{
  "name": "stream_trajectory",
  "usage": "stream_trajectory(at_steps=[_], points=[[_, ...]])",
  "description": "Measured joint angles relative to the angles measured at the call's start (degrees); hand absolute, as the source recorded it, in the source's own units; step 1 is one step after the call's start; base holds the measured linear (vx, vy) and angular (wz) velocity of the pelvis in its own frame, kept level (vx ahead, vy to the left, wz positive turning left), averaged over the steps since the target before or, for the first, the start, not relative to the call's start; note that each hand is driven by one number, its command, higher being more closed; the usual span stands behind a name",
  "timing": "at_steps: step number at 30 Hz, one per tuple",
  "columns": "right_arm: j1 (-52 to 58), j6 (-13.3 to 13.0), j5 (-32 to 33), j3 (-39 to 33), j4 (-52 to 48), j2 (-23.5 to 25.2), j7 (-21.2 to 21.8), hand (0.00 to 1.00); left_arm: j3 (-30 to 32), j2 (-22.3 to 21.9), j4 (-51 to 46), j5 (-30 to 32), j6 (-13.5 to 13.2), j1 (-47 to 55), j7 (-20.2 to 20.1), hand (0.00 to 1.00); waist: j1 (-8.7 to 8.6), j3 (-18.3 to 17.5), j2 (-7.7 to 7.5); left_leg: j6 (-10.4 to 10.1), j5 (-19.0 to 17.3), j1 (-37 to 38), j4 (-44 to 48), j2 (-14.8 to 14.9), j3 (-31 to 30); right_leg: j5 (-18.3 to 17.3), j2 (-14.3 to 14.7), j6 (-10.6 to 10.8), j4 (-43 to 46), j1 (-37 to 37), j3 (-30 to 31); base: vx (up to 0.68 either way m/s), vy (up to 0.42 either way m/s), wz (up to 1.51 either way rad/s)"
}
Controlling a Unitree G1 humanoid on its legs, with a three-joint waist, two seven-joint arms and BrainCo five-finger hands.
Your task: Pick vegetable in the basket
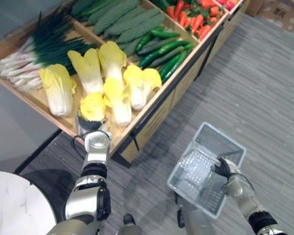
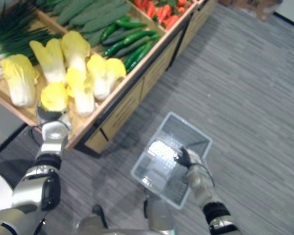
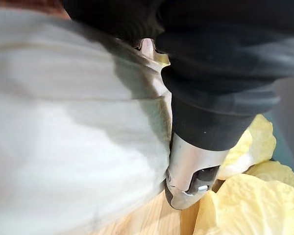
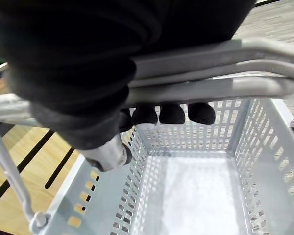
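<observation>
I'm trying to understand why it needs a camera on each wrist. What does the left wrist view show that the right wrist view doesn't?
Left wrist view: the left hand close against a pale cabbage, with the yellow leaves of neighbouring cabbages beside it. Right wrist view: the right hand, its fingers curled round the handle of a grey perforated basket with nothing in it. Shared: each looks past its own hand's dark ribbed cover, and each catches some light wood of the produce stand.

A shop: wooden produce display (image 1: 152, 115) of cabbages (image 1: 58, 89), cucumbers (image 1: 166, 51), and a shopping basket (image 1: 206, 169).
</observation>
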Motion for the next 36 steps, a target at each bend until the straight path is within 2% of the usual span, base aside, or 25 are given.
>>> stream_trajectory(at_steps=[3, 5, 9, 12, 14, 18, 23, 31, 32, 36], points=[[0.74, 0.0, -0.08, -0.2, 0.0, 0.23, -0.01, 1.0, -0.1, -1.08, -3.25, 0.08, 0.3, 2.49, 0.34, 1.0, 0.01, -1.21, 0.72, 0.03, 0.05, 0.14, -0.21, -0.02, -0.19, 0.01, -0.09, -0.01, 0.0, 0.21, -0.46, 0.03, 0.002, 0.05], [1.21, 0.17, -0.43, -0.31, 0.08, 0.23, -0.01, 1.0, -0.07, -2.57, -6.65, 0.09, 0.77, 5.03, 0.55, 1.0, 0.07, -1.82, 1.77, 0.03, 0.22, 1.15, -0.73, -0.05, -0.71, 0.0, -0.15, -0.01, 0.0, 1.29, -1.38, 0.02, 0.004, 0.14], [2.09, 0.26, -0.5, -2.31, 0.07, 1.23, -0.01, 1.0, -0.13, -5.5, -15.79, 0.53, 1.14, 10.58, 0.73, 1.0, 1.03, -3.65, 3.32, 0.19, 0.32, 1.62, -0.88, -0.43, -1.65, -0.03, -0.56, -0.05, -0.02, 2.3, -2.48, 0.0, 0.013, 0.12], [2.08, 0.32, -0.5, -3.03, 0.06, 1.29, -0.01, 1.0, -0.16, -6.7, -18.48, 0.6, 1.16, 12.28, 0.73, 1.0, 1.83, -4.03, 3.88, 0.47, 0.86, 1.54, -1.25, -0.99, -2.29, -0.17, -1.36, -0.2, -0.02, 2.49, -2.92, -0.05, 0.001, 0.11], [2.31, 0.38, -0.59, -3.03, 0.06, 1.5, 0.0, 1.0, -0.26, -6.87, -19.19, 0.69, 1.16, 12.57, 0.73, 1.0, 1.72, -4.1, 3.87, 0.48, 1.23, 1.66, -1.73, -1.23, -3.17, -0.31, -1.63, -0.34, -0.03, 2.97, -3.6, -0.06, -0.003, 0.23], [3.49, 0.49, -0.66, -4.29, 0.02, 1.5, 0.02, 1.0, -1.42, -7.75, -23.1, 2.38, 1.1, 14.81, 0.71, 1.0, 3.14, -5.14, 3.97, 0.27, 1.48, 1.51, -1.73, -1.21, -3.37, -1.04, -1.53, -0.78, -0.03, 3.0, -3.92, -0.03, -0.006, 0.04], [3.55, 1.8, -0.71, -5.24, 0.02, 1.5, 0.04, 1.0, -2.28, -9.13, -26.71, 2.82, 1.04, 15.81, 0.68, 1.0, 3.09, -5.37, 3.98, 0.2, 1.77, 0.96, -1.73, -1.24, -4.19, -1.03, -1.49, -0.8, -0.02, 3.0, -4.36, -0.01, -0.005, 0.05], [4.29, 1.89, -0.69, -6.76, 0.01, 1.73, 0.3, 1.0, -4.06, -9.71, -28.31, 4.63, 0.67, 16.05, 0.55, 1.0, 3.1, -6.81, 3.93, 0.19, 1.72, 1.13, -1.72, -1.15, -4.65, -0.8, -1.43, -1.03, -0.02, 3.62, -4.69, 0.02, 0.006, 0.03], [4.28, 1.89, -0.69, -6.75, 0.01, 1.89, 0.29, 1.0, -4.0, -9.67, -28.17, 4.62, 0.67, 16.07, 0.54, 0.0, 3.09, -6.82, 3.93, 0.2, 1.73, 1.14, -1.76, -1.19, -4.69, -0.8, -1.49, -1.03, -0.03, 3.64, -4.82, 0.0, 0.0, 0.0], [4.28, 1.88, -0.7, -6.73, -0.07, 2.72, 0.32, 1.0, -3.82, -9.47, -26.1, 4.52, 0.71, 16.16, 0.36, 0.0, 3.08, -6.83, 3.95, 0.25, 1.78, 1.14, -1.8, -1.24, -4.8, -0.81, -1.59, -1.02, -0.05, 3.65, -5.14, 0.0, 0.0, 0.0]])
